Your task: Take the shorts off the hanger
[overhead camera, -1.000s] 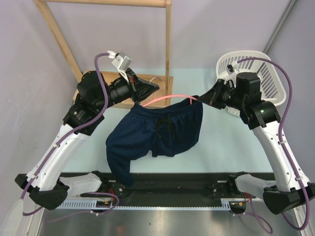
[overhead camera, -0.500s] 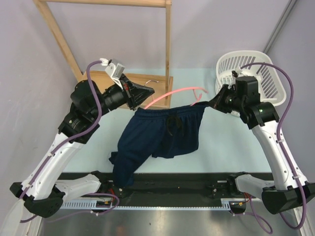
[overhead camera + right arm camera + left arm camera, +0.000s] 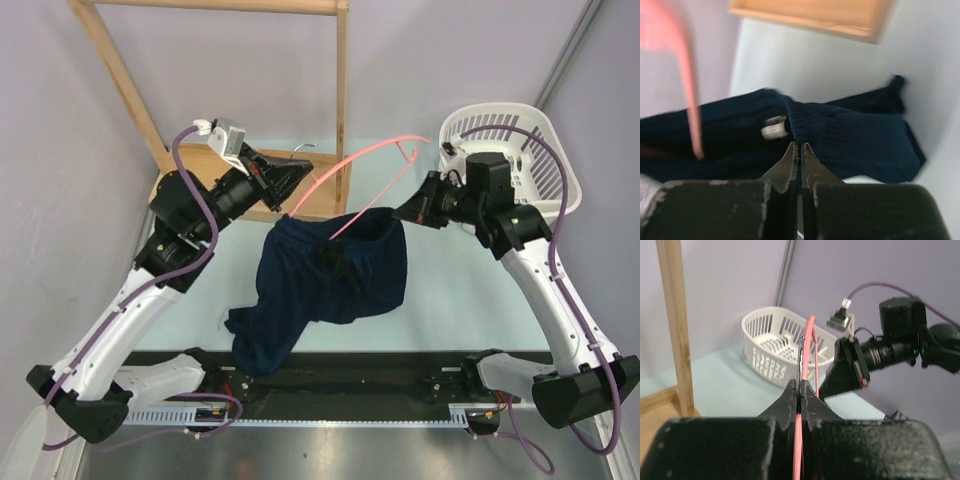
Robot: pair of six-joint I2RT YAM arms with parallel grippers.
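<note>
- My left fingers (image 3: 788,401) are pinched shut on the hanger (image 3: 352,159), held high above the waistband.
- Right fingers (image 3: 788,167) clamp the shorts (image 3: 330,275); one leg droops onto the desk (image 3: 450,290).
- Nearly done, I judge: the hanger's lower tip may sit inside the waist.

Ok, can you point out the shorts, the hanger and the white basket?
shorts (image 3: 335,280): top external view, middle of the navy fabric.
hanger (image 3: 380,150): top external view, on its pink curved arm.
white basket (image 3: 548,160): top external view, on its slatted side wall.
</note>
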